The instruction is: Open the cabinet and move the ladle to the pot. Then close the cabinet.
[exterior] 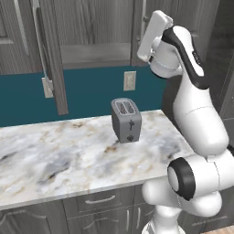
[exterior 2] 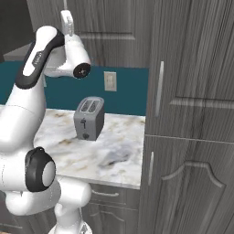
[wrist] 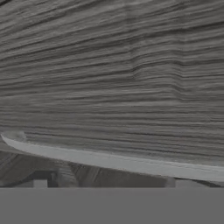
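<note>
One slim silver bar handle [wrist: 113, 162] across wood-grained cabinet [wrist: 113, 78] panel

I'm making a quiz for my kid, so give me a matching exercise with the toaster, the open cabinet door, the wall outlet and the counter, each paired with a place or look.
1 toaster
2 cabinet door
3 wall outlet
4 counter

A swung open
B marbled, pale
C standing on the counter
D on the teal wall

Pairs: 1-C, 2-A, 3-D, 4-B

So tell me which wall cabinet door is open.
The left door: it swings out over the counter, baring the shelf. The door beside it is shut.
</note>
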Controlling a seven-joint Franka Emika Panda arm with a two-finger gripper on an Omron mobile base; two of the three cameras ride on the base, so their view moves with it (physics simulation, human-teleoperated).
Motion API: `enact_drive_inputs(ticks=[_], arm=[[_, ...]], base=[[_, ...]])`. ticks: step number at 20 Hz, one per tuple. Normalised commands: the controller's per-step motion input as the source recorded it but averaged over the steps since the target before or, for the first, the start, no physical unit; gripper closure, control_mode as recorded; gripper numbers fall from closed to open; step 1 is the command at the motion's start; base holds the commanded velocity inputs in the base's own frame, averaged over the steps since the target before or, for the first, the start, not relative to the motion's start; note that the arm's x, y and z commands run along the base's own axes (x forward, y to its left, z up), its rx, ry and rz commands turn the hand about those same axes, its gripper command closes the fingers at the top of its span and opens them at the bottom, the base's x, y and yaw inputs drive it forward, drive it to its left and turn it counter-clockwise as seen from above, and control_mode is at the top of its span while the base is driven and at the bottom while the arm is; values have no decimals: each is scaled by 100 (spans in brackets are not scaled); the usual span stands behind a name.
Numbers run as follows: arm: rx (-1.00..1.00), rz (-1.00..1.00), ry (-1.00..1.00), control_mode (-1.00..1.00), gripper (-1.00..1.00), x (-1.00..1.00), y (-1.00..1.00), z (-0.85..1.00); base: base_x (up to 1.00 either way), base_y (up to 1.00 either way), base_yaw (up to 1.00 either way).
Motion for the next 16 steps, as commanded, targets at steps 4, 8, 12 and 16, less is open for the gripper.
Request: enact_drive_inputs(ticks=[4,8,12,16], arm=[[0,0,13,-100,-100,99,0,0],[0,0,12,-100,-100,91,1,0],[-1,0,6,-100,-100,0,25,0],[-5,0,0,-100,-100,-100,40,12]], base=[[0,0,0],[0,0,0],[0,0,0],[0,0,0]])
